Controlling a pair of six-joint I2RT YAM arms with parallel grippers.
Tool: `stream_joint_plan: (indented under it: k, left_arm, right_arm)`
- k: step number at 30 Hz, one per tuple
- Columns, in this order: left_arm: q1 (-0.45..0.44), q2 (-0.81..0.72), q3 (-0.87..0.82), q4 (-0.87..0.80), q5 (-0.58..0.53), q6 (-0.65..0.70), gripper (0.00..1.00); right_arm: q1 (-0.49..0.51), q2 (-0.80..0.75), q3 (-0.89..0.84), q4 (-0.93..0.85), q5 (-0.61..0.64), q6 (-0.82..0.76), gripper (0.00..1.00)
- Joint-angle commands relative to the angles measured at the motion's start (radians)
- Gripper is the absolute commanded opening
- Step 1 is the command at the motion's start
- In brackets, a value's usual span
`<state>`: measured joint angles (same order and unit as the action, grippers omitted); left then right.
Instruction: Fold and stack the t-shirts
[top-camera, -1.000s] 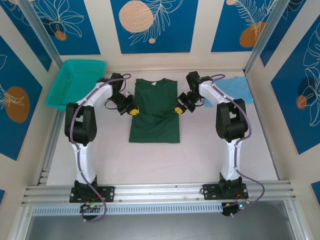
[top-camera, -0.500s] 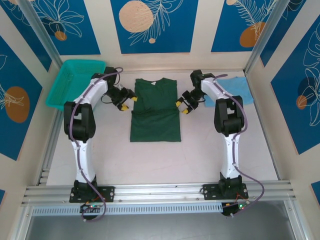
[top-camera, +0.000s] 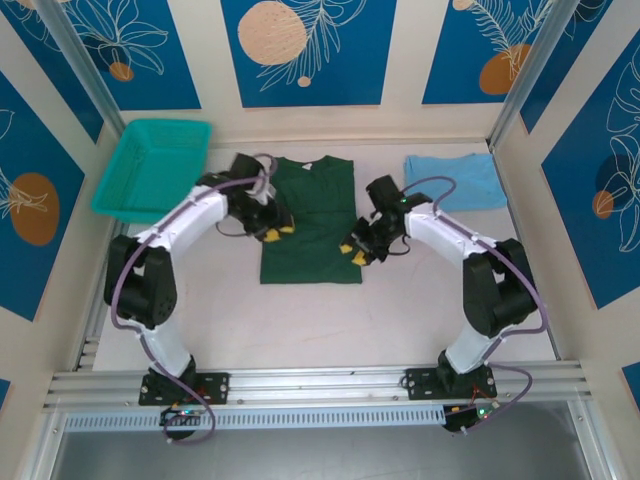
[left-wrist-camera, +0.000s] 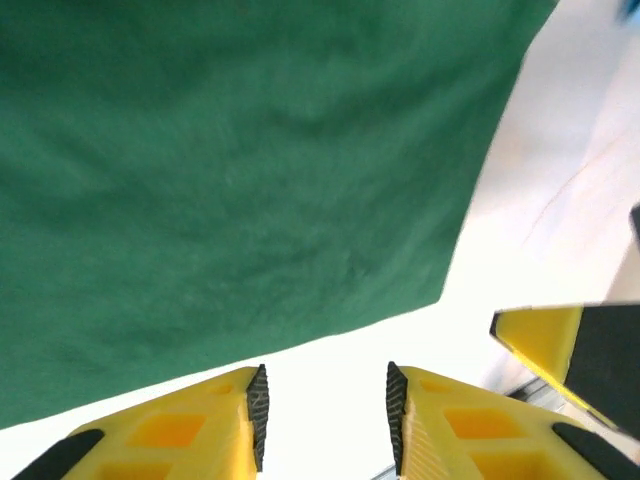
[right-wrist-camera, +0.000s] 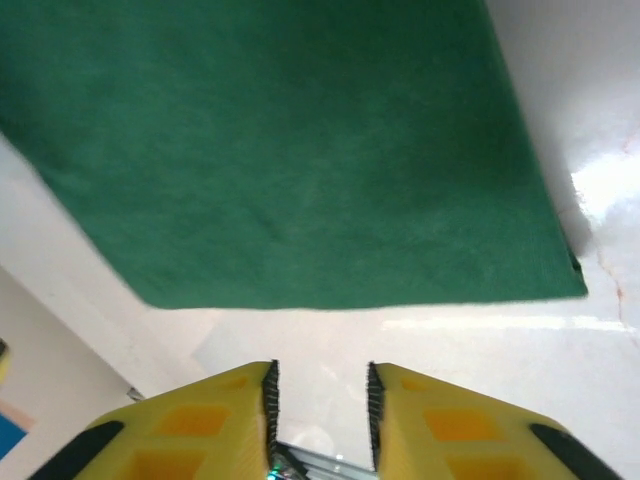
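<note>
Two t-shirts lie on the white surface (top-camera: 300, 320). The green t-shirt (top-camera: 310, 225) sits in the middle, between the arms. It is laid flat as a long rectangle with its sleeves turned in and its collar toward the far wall. The blue t-shirt (top-camera: 455, 182) is a smaller folded rectangle at the far right, well apart from the green one but right beside the right arm. A teal mesh basket (top-camera: 165, 125) stands at the far left corner, upright on the surface.

Both arms reach in over the green t-shirt from either side. From above, the left fingers (top-camera: 272, 236) hang at its left edge, a little past the middle of its length. The right fingers (top-camera: 358, 257) hang by its near right corner.

In the left wrist view, the left fingers (left-wrist-camera: 430, 420) stand partly spread with nothing between them. The bare surface shows through the gap, and the shirt's edge runs just beyond the tips. In the right wrist view, the right fingers (right-wrist-camera: 230, 410) are likewise parted, a narrower gap, holding nothing. They hover over the bare surface just short of the shirt's hem. The cloth is plain.
</note>
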<state>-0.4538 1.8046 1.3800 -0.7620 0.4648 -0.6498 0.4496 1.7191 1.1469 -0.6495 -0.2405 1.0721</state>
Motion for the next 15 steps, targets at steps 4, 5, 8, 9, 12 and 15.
stream_joint_plan:
  k: [4, 5, 8, 9, 12, 15]
  left_arm:
    - [-0.024, 0.062, -0.167, 0.039, -0.103, 0.081, 0.35]
    - [-0.023, 0.057, -0.211, 0.043, -0.115, 0.081, 0.35]
    - [-0.028, 0.012, -0.337, 0.057, -0.113, 0.058, 0.35]
    - [-0.032, -0.020, -0.381, 0.061, -0.114, 0.044, 0.35]
    - [-0.042, -0.124, -0.489, 0.054, -0.135, -0.003, 0.35]
    - [-0.043, -0.256, -0.601, 0.051, -0.141, -0.080, 0.36]
  right_arm:
    - [0.062, 0.122, -0.064, 0.095, -0.004, -0.011, 0.21]
    - [0.077, 0.114, -0.094, 0.104, 0.006, -0.007, 0.21]
    - [0.125, 0.055, -0.185, 0.109, 0.046, 0.013, 0.21]
    - [0.141, 0.026, -0.222, 0.116, 0.053, 0.028, 0.21]
    - [0.183, -0.061, -0.318, 0.129, 0.077, 0.074, 0.21]
    - [0.232, -0.147, -0.394, 0.117, 0.116, 0.120, 0.21]
